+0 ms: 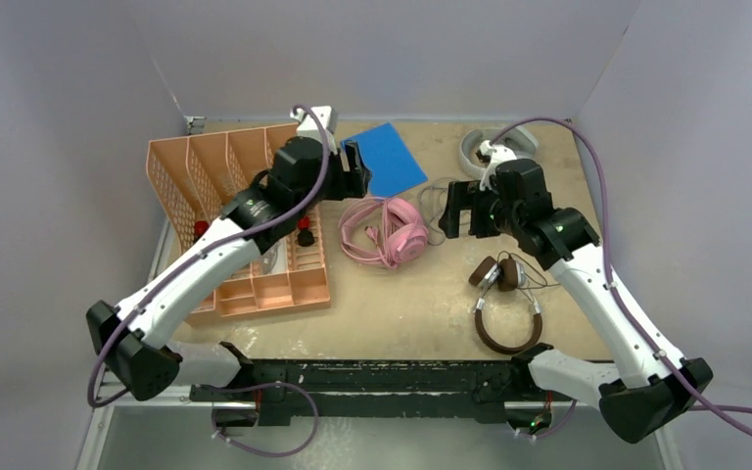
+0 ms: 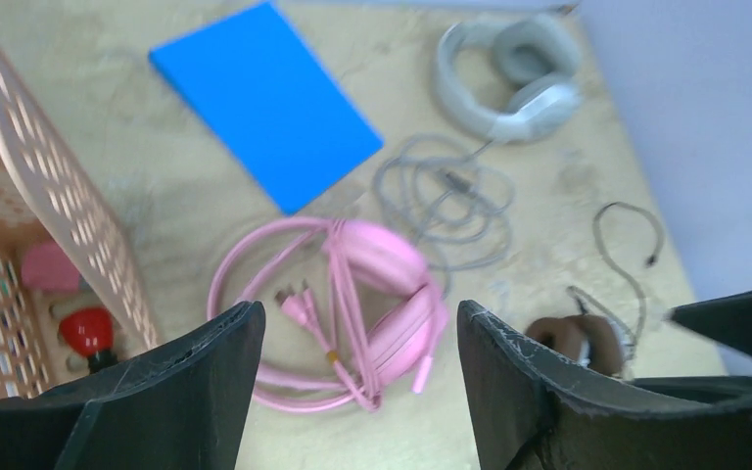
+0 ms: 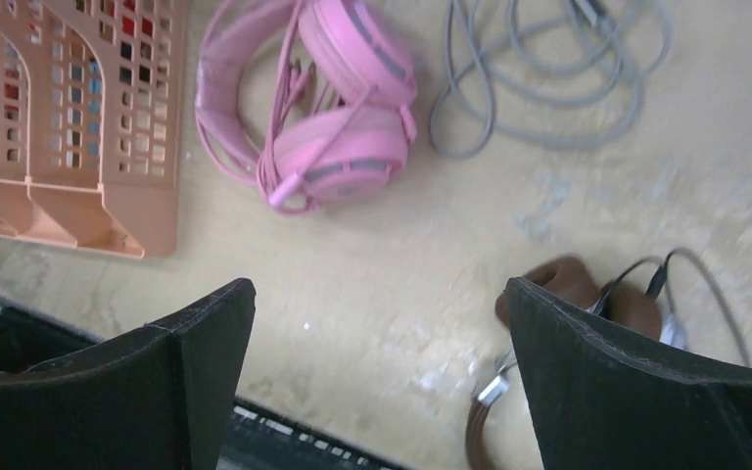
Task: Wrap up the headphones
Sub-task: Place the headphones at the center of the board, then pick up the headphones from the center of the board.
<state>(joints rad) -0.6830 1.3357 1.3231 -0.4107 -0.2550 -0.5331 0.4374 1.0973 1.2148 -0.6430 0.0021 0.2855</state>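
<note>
The pink headphones (image 1: 387, 233) (image 2: 382, 294) (image 3: 343, 127) lie mid-table with their pink cable looped around the band and cups. Above and behind them hovers my left gripper (image 1: 357, 171) (image 2: 357, 308), open and empty. The brown-and-silver headphones (image 1: 504, 294) (image 2: 578, 338) (image 3: 573, 284) lie at the front right, their thin black cable loose beside them. The light-grey headphones (image 1: 475, 152) (image 2: 509, 78) rest at the back right, with a grey cable (image 2: 446, 201) (image 3: 548, 78) coiled loosely on the table. My right gripper (image 1: 455, 211) (image 3: 380, 284) is open, empty, raised between the pink and brown sets.
A peach plastic file organiser (image 1: 225, 166) (image 3: 78, 117) stands at the left, with red items (image 1: 305, 227) in its tray. A blue card (image 1: 384, 157) (image 2: 264, 98) lies flat at the back centre. Grey walls close in on both sides.
</note>
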